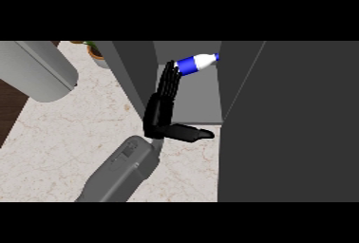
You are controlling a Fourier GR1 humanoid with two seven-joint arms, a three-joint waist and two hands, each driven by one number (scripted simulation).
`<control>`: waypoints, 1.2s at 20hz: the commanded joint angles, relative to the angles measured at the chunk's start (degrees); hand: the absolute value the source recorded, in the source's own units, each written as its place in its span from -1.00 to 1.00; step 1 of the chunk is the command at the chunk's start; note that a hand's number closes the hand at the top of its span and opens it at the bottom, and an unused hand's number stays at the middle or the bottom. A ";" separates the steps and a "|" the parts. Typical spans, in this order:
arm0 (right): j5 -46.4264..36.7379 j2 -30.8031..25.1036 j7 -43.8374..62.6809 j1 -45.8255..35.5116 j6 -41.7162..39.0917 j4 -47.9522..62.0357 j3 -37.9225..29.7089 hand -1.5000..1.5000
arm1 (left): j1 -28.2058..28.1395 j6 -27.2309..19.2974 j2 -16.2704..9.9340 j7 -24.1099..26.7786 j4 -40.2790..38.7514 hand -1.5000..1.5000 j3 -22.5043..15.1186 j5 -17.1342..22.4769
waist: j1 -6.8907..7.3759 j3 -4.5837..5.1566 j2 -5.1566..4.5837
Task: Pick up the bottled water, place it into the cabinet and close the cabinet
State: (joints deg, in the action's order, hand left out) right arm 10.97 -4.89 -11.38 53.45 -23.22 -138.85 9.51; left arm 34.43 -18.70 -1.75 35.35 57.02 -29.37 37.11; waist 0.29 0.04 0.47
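Observation:
The bottled water (198, 62), white with a blue label, lies on its side deep inside the cabinet (200, 102), on its light grey floor. The cabinet's dark door (294, 118) stands open and fills the right side of the view. My left hand (160, 114) reaches into the opening along the cabinet's left wall (136, 71). It is open, its fingers straight and its thumb stuck out to the right. The fingertips end right beside the bottle's blue end; whether they touch it I cannot tell. My right hand does not show.
The pale marble counter (63, 137) spreads to the left and front of the cabinet. A large grey rounded body (38, 71) hangs over its far left corner. A potted plant (95, 52) stands behind it. Dark floor (10, 109) shows past the counter's left edge.

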 commanded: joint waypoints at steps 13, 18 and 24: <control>-7.22 -12.61 -0.42 4.82 -10.98 -11.16 1.53 1.00 | -24.92 0.72 -13.16 -6.93 32.47 1.00 -6.33 -0.68 | 0.17 0.03 0.05; -12.91 -14.19 -3.32 3.89 -14.06 -13.36 5.84 1.00 | -31.66 1.91 -19.83 -5.65 39.68 -1.00 -2.59 0.52 | 0.02 0.06 0.22; -18.22 -16.11 -2.48 5.11 -15.84 -15.10 14.12 1.00 | -41.83 5.44 -23.98 -2.11 44.61 -1.00 0.90 3.90 | -0.21 0.23 0.43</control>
State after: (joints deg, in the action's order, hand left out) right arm 1.53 -19.05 -17.03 56.95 -37.95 -143.08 20.11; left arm -1.66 -16.36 -22.58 31.21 98.93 -30.94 38.64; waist 0.19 0.15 0.82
